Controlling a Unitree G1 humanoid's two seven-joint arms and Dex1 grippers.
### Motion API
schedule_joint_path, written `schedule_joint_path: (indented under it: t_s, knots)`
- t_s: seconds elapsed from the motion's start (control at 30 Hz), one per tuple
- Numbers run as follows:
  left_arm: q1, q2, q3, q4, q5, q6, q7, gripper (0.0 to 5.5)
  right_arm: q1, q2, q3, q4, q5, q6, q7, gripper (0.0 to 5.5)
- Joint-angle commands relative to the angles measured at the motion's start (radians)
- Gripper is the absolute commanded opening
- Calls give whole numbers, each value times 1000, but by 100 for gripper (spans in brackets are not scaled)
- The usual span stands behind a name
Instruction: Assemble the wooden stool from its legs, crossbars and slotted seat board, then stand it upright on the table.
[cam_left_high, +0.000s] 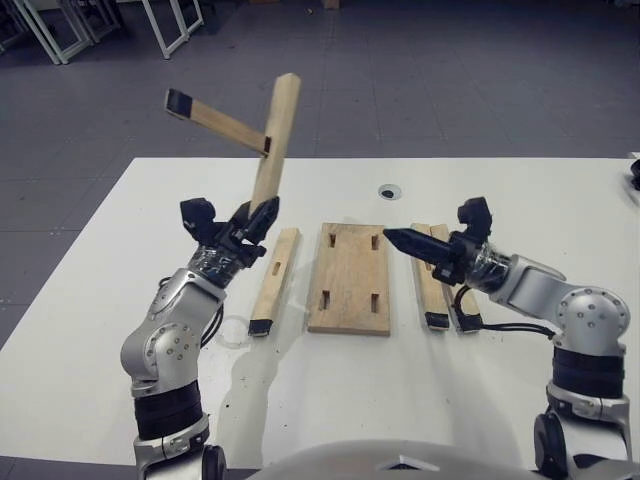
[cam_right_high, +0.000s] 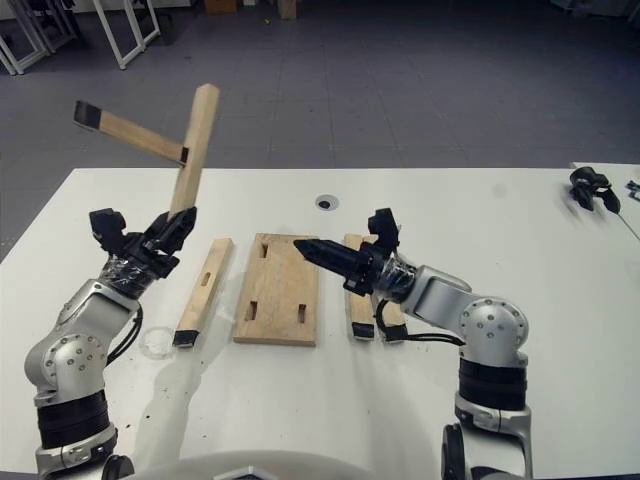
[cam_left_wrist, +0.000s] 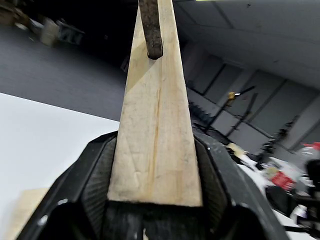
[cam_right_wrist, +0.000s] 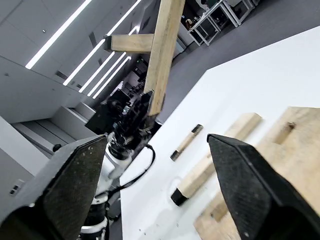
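1. Left eye view first: the flat pale wooden seat board (cam_left_high: 350, 277) with four slots is lying flat on the white table (cam_left_high: 110, 270). As far as I can tell, nothing is plugged into any of the slots.
2. The left tool (cam_left_high: 262, 213) is up in the air to the left of the seat board. It's clamped on the lower end of a long pale wooden leg (cam_left_high: 278, 130), which leans a bit. In the left wrist view the pads are pressed on both sides of the wood.
3. A shorter black-tipped wooden bar (cam_left_high: 215, 120) sticks out sideways from about the middle of that held leg, pointing away from the seat board. I'd guess that's a crossbar seated in its slot, so one joint looks made.
4. Just left of the seat board there's a loose slotted wooden leg with a black foot (cam_left_high: 274, 282), flat on the table.
5. Just right of the seat board, two more black-ended wooden pieces (cam_left_high: 433, 285) lie side by side.
6. The right tool (cam_left_high: 392, 237) hovers over the seat board's far right corner. The right wrist view shows its fingers spread with nothing between them.
7. My read is that it's early days. One leg-and-bar joint is done. The other four pieces still need joining, everything has to go into the seat board, and then the stool gets stood up.
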Motion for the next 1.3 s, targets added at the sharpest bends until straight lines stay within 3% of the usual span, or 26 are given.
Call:
schedule_joint_path:
  t_s: [0.03, 0.27, 0.7, 1.07, 1.3]
  knots:
    - [-9, 45, -28, -64, -207, 127, -54, 204, -87, -2, -7, 55, 160, 26, -75, 433]
    - [-19, 92, -41, -100, -428, 182, -62, 204, -166, -27, 62, 123, 169, 55, -70, 529]
    - [11, 174, -113, -115, -495, 188, -98, 204, -279, 8, 164, 173, 34, 46, 128, 529]
    - [35, 240, -112, -88, -520, 187, -150, 204, -318, -46, 182, 180, -79, 77, 334, 334]
    - [24, 252, -113, -78, -526, 186, -161, 204, -359, -44, 175, 187, -89, 93, 377, 209]
